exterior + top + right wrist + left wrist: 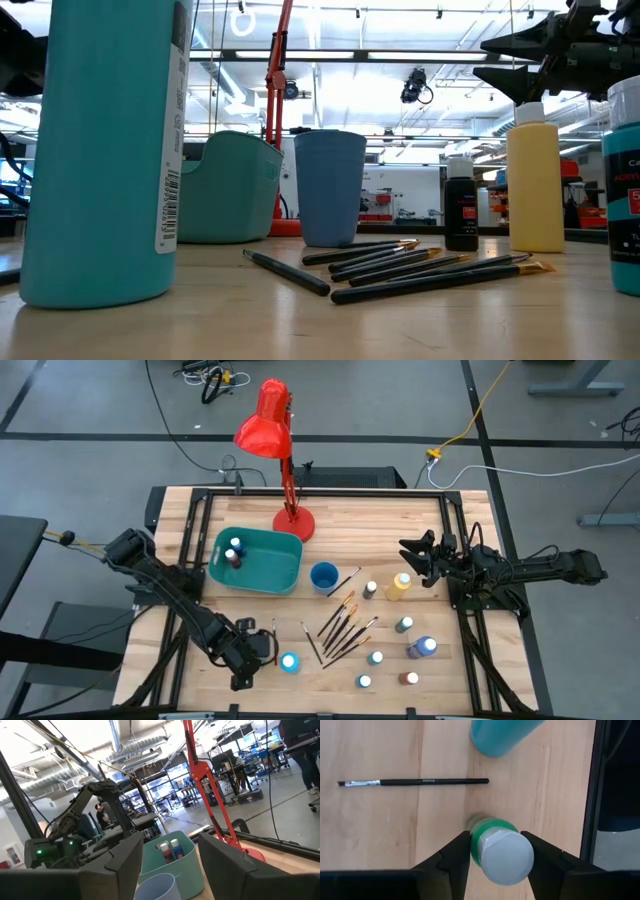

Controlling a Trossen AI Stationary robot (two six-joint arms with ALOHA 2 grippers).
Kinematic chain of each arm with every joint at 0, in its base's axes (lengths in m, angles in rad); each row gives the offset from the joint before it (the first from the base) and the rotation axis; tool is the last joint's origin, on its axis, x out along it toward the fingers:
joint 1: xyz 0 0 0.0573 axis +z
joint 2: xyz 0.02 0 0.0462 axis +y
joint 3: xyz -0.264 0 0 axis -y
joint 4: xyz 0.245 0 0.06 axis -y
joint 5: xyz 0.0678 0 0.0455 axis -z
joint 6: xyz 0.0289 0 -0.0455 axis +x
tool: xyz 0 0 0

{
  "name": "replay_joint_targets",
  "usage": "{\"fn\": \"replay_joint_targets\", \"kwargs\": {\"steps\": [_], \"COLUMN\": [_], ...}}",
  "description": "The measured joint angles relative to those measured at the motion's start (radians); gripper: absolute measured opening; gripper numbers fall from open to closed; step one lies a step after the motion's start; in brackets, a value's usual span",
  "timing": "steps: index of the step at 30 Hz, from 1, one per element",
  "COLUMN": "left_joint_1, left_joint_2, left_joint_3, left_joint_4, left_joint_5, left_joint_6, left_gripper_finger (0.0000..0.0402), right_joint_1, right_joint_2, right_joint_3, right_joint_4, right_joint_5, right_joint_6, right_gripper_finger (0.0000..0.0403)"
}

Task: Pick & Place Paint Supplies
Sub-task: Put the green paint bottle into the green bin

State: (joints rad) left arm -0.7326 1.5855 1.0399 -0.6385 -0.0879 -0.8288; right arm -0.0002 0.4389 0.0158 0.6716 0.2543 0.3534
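The left gripper (495, 857) sits low at the near left of the counter (330, 520), its jaws straddling a green bottle (497, 851) with a white cap; the fingers (455, 855) stand just beside the bottle's sides, and whether they already press on it cannot be told. In the high view that bottle (289, 661) is hidden under the gripper. Just beyond it in the wrist view stands a second, larger teal bottle (502, 735), and a single dark-handled brush (415, 782) lies flat on the wood, apart from both.

More brushes (340, 628) lie fanned in a loose heap at the middle of the counter, with one brush (348, 578) leaning off toward the blue cup (323, 576). To their right stand small white-capped bottles: a dark one (370, 590), a tall yellow bottle (399, 586), a green one (404, 625), a blue one (421, 648), a teal one (375, 658), and two more (365, 682) (411, 679) at the near edge.

The teal bin (256, 559) at the left centre already holds two bottles (234, 552), one blue, one red-brown, in its left end. A red lamp (270, 435) stands on its base just behind the bin.

The right gripper (418, 558) hovers above the counter at the right, close by the yellow bottle, jaws spread and holding nothing. The blue cup stands between the brush heap and the bin.
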Motion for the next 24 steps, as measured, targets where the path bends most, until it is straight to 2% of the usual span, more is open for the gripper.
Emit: {"fn": "replay_joint_targets", "kwargs": {"steps": [4, 10, 13, 19, 24], "left_joint_1": [0.023, 0.077, 0.091, 0.106, 0.106], "left_joint_2": [-0.006, -0.068, -0.12, -0.262, -0.394], "left_joint_3": [0.002, 0.001, 0.001, 0.001, 0.001], "left_joint_4": [-0.027, -0.205, -0.271, -0.381, -0.522], "left_joint_5": [0.009, 0.031, 0.019, -0.102, -0.232], "left_joint_6": [-0.09, -0.289, -0.31, -0.308, -0.352], "left_gripper_finger": [0.0163, 0.0166, 0.017, 0.0162, 0.0172], "right_joint_1": [0.0, 0.0, 0.0, 0.0, 0.0], "right_joint_2": [0.0, 0.0, 0.0, 0.0, 0.0], "right_joint_3": [0.0, 0.0, 0.0, 0.0, 0.0], "right_joint_4": [0.0, 0.0, 0.0, 0.0, 0.0], "right_joint_5": [0.0, 0.0, 0.0, 0.0, 0.0], "right_joint_6": [0.0, -0.003, -0.004, -0.004, -0.005], "right_gripper_finger": [0.0204, 0.0204, 0.0204, 0.0204, 0.0204]}}
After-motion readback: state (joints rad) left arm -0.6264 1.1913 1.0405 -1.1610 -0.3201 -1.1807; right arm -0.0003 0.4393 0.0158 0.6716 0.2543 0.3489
